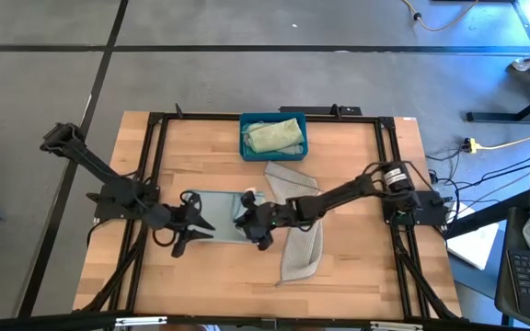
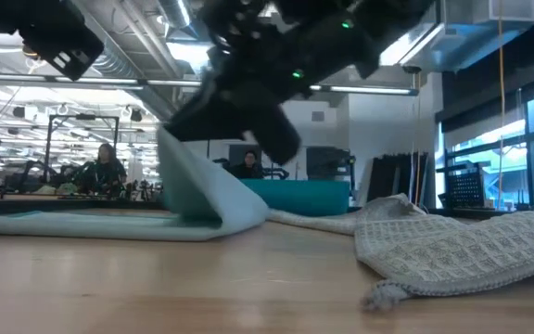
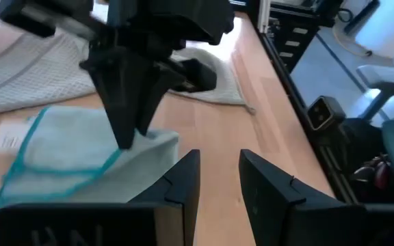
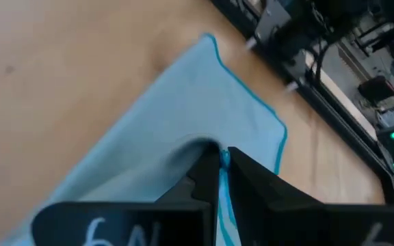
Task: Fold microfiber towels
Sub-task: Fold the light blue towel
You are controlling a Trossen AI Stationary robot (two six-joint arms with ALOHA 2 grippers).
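**Right gripper lifts an edge of the pale blue towel; left gripper waits alongside**

We find the pale blue towel (image 1: pixel 221 216) spread on the desk (image 1: pixel 339 276) near its middle, between the two arms; the right gripper (image 1: pixel 251 223) has its fingers (image 4: pixel 207 179) pressed together on a teal-bound edge of this cloth, and the low view shows that edge raised off the wood in a curl; we judge the hold is meant to carry the edge across for a fold.

The left gripper (image 1: pixel 191 232) hovers well above the desk at the opposite end of the same towel; its fingers (image 3: pixel 183 183) stand a little apart with nothing between them; we judge it is placed to pin or take the other side, though it has not closed on anything.

Other things noted: a pale grey-beige towel (image 1: pixel 297 230) lies crumpled just beside the blue one, running under the right arm, with its near end well forward on the desk; a teal-blue bin (image 1: pixel 273 135) at the far edge holds a pale green towel (image 1: pixel 272 138).

Obstruction: the grey-beige cloth touches or overlaps the blue towel's right side, we cannot tell which; it could drag with the fold; people sit in the room beyond, clear of the desk.
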